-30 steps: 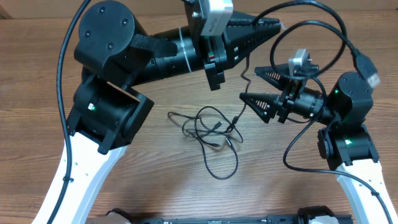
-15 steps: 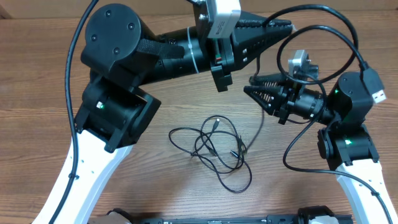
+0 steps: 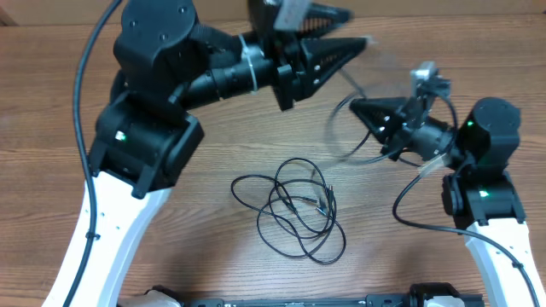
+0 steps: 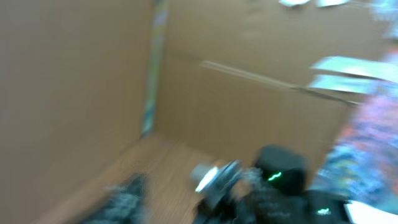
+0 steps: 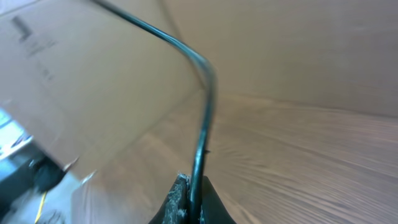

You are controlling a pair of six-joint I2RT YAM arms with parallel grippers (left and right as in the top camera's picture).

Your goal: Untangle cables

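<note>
So the cables are sitting in a loose pile of overlapping loops in the middle of the desk, between the two arms, with a small plug end showing among the loops. The right gripper is hovering off to the right of the pile, fingers squeezed right together on one thin black strand that's bending up and away from the tips in the wrist view. The left gripper is hanging further back with its fingers standing partly apart and nothing I can make out between them (its wrist cam is pure blur, so no help there). I'm guessing these cords are handling light and floppy, a bit springy, and smooth enough to be slipping through a pinch. I'm thinking the place to be grabbing is near a plug end or a free outer loop, not the crossed middle, since tugging there is probably just tightening things
</note>
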